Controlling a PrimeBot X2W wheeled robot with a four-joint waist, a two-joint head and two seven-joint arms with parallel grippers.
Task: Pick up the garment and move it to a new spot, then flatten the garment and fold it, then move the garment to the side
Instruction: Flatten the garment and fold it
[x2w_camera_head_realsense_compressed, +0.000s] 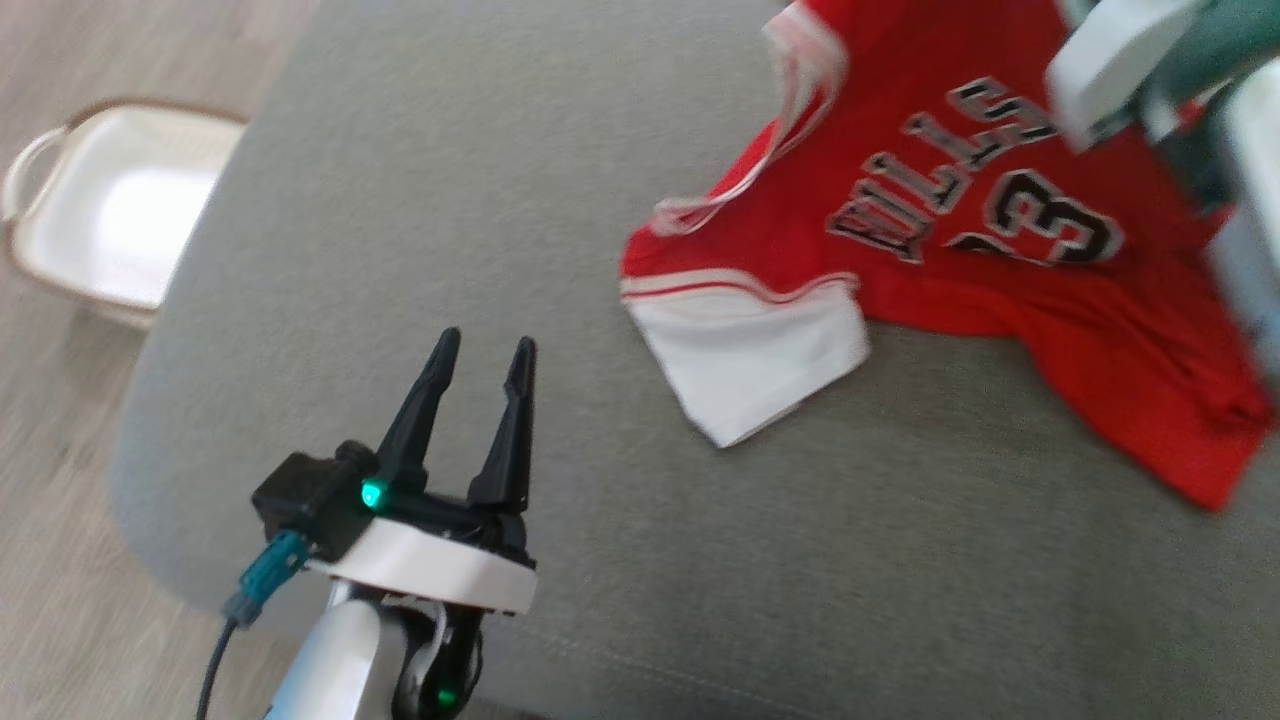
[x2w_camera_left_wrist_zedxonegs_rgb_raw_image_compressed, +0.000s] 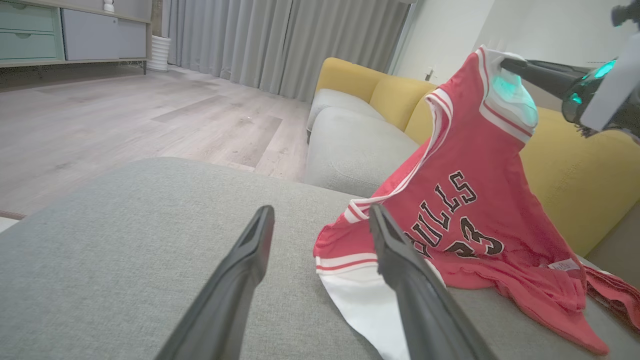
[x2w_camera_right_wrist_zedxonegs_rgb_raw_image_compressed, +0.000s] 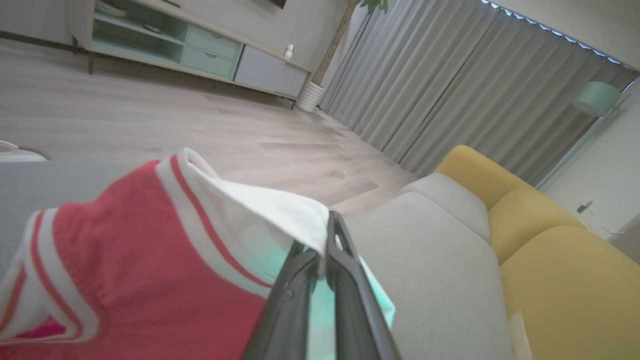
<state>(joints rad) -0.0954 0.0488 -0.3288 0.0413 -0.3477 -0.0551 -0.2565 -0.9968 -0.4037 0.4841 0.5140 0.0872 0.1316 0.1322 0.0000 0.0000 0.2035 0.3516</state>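
Flattening step is what I'm on right now. My right claw (x2w_camera_right_wrist_zedxonegs_rgb_raw_image_compressed: 327, 235) is clenched on the white-trimmed edge of the red jersey (x2w_camera_head_realsense_compressed: 1000, 270). That corner is hoisted in the air, while the rest (lettering, number, hem) lies slumped on the right part of the grey cushion (x2w_camera_head_realsense_compressed: 500, 150). A white flap pokes out at the jersey's near-left end.

My left claw (x2w_camera_head_realsense_compressed: 487, 342) is released, fingers wide apart and nothing in them. It's hovering over bare cushion to the left of the jersey.

Next, I reckon the right claw needs to open and let that corner go, so the jersey lies flatter on the cushion. It's a one-corner grip, so I'd expect the cloth to dangle and twist until I let go.
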